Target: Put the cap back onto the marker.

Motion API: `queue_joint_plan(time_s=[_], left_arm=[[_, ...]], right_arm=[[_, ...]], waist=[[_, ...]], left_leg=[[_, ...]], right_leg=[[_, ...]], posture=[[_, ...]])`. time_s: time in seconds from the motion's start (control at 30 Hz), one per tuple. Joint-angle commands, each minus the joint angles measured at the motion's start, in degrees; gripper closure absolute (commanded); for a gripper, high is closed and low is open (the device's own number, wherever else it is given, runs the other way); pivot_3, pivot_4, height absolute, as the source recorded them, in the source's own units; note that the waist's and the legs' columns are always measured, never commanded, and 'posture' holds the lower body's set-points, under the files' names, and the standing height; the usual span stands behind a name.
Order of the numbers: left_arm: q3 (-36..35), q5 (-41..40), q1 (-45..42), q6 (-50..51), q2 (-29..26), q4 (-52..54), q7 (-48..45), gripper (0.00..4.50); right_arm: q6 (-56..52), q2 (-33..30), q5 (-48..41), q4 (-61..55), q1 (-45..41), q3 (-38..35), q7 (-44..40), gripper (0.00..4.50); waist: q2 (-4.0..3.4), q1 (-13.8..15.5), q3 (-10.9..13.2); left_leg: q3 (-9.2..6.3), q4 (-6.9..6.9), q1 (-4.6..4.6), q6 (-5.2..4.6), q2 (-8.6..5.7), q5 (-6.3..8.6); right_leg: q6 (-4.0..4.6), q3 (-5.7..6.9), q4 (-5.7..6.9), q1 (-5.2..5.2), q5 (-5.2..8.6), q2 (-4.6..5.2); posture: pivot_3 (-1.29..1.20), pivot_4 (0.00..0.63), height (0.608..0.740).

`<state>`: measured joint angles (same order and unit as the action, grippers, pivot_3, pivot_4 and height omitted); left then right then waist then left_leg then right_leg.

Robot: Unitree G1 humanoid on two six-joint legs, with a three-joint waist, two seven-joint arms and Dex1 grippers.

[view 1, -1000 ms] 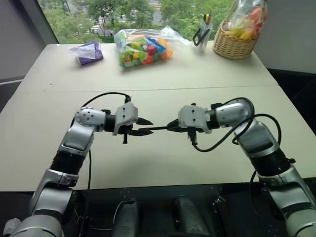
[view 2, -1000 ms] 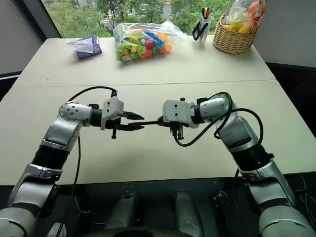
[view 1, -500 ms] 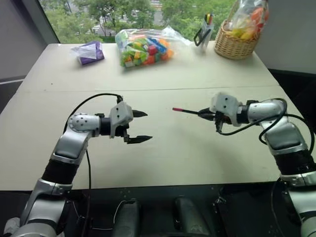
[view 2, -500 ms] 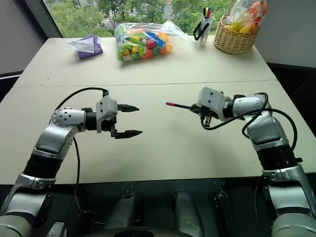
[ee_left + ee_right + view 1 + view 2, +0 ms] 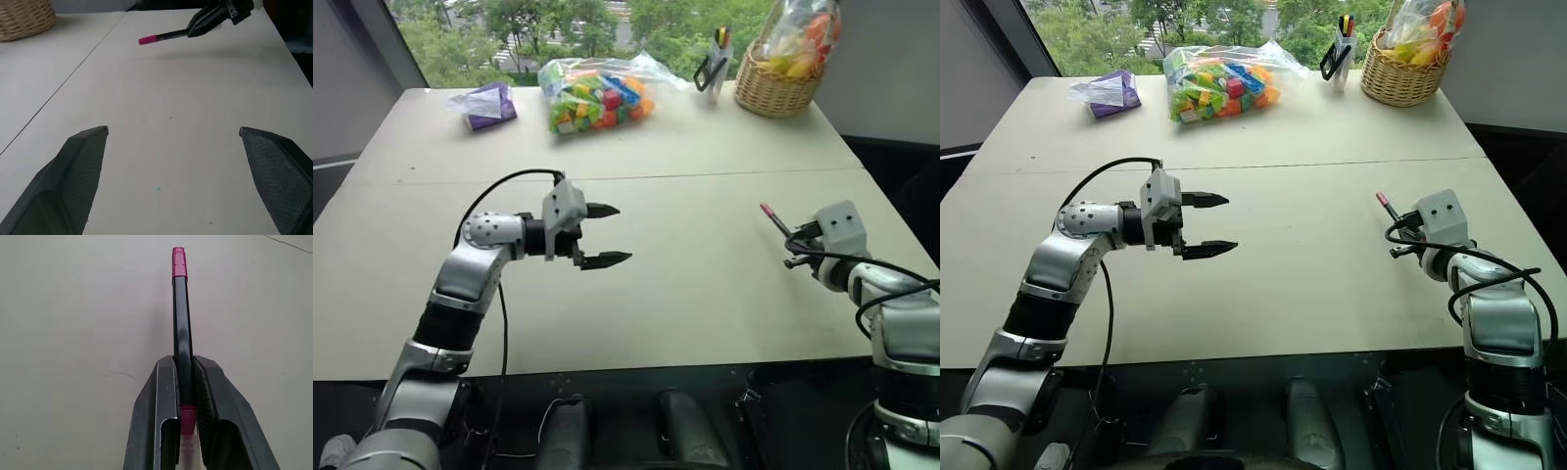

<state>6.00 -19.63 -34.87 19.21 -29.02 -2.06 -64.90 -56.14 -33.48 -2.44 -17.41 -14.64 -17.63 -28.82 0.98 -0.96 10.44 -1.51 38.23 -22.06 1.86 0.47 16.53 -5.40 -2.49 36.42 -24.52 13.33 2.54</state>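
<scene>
Silver jointed arms, black cables, black-fingered end effectors.

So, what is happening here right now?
The right gripper holds the marker above the table, jaws shut on its black body. A pink cap sits on the marker's far end. The left gripper hangs over the table with jaws wide open and empty, apart from the marker.
</scene>
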Motion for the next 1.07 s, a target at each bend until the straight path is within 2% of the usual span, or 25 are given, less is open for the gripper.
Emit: queue_joint_plan(time_s=[0.03, 0.3, 0.53, 0.6, 0.7, 0.83, 0.87, 1.0, 1.07], left_arm=[[-3.1, -4.8, -2.3, 3.5, -0.8, 3.6, -0.4, 0.02], [-6.7, -12.5, -3.3, 13.4, -4.5, 11.2, 0.6, 0.02], [-6.0, -13.8, -0.7, 15.7, -6.4, 14.6, 1.6, 0.02], [-5.3, -13.5, -0.3, 15.5, -6.4, 14.4, 1.8, 0.0], [-4.6, -13.2, 0.1, 15.3, -6.5, 14.3, 1.7, 0.0], [-3.9, -13.1, 0.4, 15.1, -7.2, 14.0, 0.6, 0.0], [-3.8, -13.3, 0.4, 15.1, -7.4, 13.9, 0.4, 0.0], [-3.5, -13.6, 0.5, 15.0, -8.2, 13.5, -0.9, 0.0], [-3.4, -13.4, 0.5, 14.5, -8.3, 13.0, -1.6, 0.0]], right_arm=[[-1.4, 0.5, -1.5, -3.3, 0.1, -2.4, 2.2, 4.5], [-2.0, 1.3, -3.7, -2.6, 1.6, -2.7, 5.0, 4.5], [-0.6, 2.5, -5.1, -0.4, 2.1, -2.5, 7.3, 4.5], [0.2, 2.9, -5.4, 0.6, 2.2, -2.2, 7.8, 3.53], [0.7, 3.0, -5.8, 1.1, 2.6, -1.9, 8.0, 2.29], [-0.3, 2.2, -6.7, -0.1, 3.1, -2.3, 7.8, 0.15], [-0.6, 1.8, -6.9, -0.6, 3.3, -2.6, 7.7, 0.01], [-2.9, -3.0, -8.0, -6.5, 4.3, -3.1, 5.6, 0.01], [-7.7, -4.9, -9.9, -11.0, 3.4, -5.1, 5.1, 0.01]], waist=[[0.0, 0.0, 0.0], [0.0, 0.0, 0.0], [0.0, 0.0, 0.0], [0.0, 0.0, 0.0], [0.0, 0.0, 0.0], [0.0, 0.0, 0.0], [0.0, 0.0, 0.0], [-0.03, 0.1, 0.0], [-0.03, 0.1, 0.0]], left_leg=[[-0.01, 0.0, 0.0, 0.0, 0.0, 0.0], [-0.01, 0.0, -0.02, 0.0, 0.0, 0.0], [-0.01, 0.0, -0.02, 0.0, 0.0, 0.0], [-0.01, 0.0, -0.02, 0.0, 0.0, 0.0], [0.0, 0.0, -0.02, 0.0, 0.0, 0.0], [0.0, 0.0, -0.02, 0.0, 0.0, 0.0], [0.0, 0.0, -0.02, 0.0, 0.0, 0.0], [0.01, 0.0, -0.03, 0.0, 0.0, 0.0], [0.0, 0.0, -0.03, 0.0, 0.0, 0.0]], right_leg=[[0.0, 0.0, 0.0, 0.0, 0.0, 0.0], [0.0, 0.0, -0.02, 0.0, 0.0, 0.01], [0.0, 0.0, -0.02, 0.0, 0.0, 0.0], [0.0, 0.0, -0.02, 0.0, 0.0, 0.0], [0.0, 0.0, -0.03, 0.0, 0.0, 0.0], [0.0, 0.0, -0.03, 0.0, 0.0, 0.0], [0.0, 0.0, -0.03, 0.0, 0.0, 0.0], [0.0, 0.0, -0.04, 0.0, 0.01, 0.01], [0.0, 0.0, -0.05, 0.0, 0.01, 0.01]], posture=[[0.0, 0.15, 0.74], [0.0, 0.15, 0.74], [0.0, 0.15, 0.74], [0.0, 0.15, 0.74], [0.0, 0.15, 0.74], [0.0, 0.15, 0.74], [0.0, 0.15, 0.74], [0.0, 0.15, 0.74], [0.0, 0.15, 0.74]])
